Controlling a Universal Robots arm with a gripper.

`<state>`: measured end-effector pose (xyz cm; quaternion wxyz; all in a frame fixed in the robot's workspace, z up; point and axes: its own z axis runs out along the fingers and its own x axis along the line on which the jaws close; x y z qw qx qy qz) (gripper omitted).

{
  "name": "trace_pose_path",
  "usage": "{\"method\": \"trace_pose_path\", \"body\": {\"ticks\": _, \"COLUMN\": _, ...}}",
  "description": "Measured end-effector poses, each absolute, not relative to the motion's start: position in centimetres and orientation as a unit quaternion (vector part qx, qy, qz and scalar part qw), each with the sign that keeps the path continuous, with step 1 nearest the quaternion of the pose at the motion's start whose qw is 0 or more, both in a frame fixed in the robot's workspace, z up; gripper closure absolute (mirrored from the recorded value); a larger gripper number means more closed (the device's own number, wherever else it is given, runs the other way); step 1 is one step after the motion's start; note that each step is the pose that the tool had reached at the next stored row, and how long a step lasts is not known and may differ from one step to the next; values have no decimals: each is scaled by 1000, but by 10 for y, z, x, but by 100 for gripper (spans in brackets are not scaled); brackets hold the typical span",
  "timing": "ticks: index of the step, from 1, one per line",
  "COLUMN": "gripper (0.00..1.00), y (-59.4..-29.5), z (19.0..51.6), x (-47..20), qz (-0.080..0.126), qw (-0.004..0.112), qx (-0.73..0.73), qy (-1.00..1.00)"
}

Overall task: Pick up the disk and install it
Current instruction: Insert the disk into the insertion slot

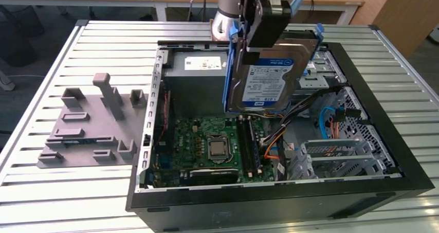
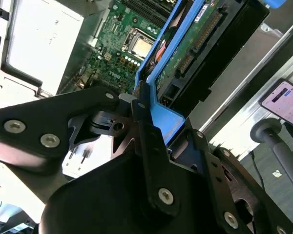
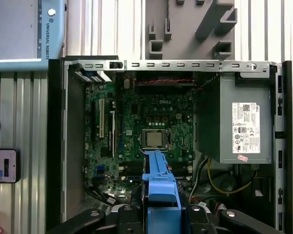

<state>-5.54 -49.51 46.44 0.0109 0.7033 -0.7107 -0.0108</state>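
Blue-framed disk (image 1: 271, 84) hangs in the tool (image 1: 259, 43) over the case (image 1: 274, 197).

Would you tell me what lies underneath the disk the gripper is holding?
Below the disk lies the motherboard with its processor socket; the patch directly beneath is covered.

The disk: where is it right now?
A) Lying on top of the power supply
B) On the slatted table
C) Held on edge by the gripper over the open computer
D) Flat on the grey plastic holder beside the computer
C: in the exterior view the gripper clamps the disk by its blue frame, and the disk hangs on edge over the open computer.
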Motion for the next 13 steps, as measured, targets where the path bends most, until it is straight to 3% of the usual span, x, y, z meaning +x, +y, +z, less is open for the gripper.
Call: {"method": "trace_pose_path", "body": {"ticks": 13, "gripper": 64, "y": -521, "z": 458, "x": -38, "qz": -11, "qw": 10, "qx": 703, "qy": -711}}
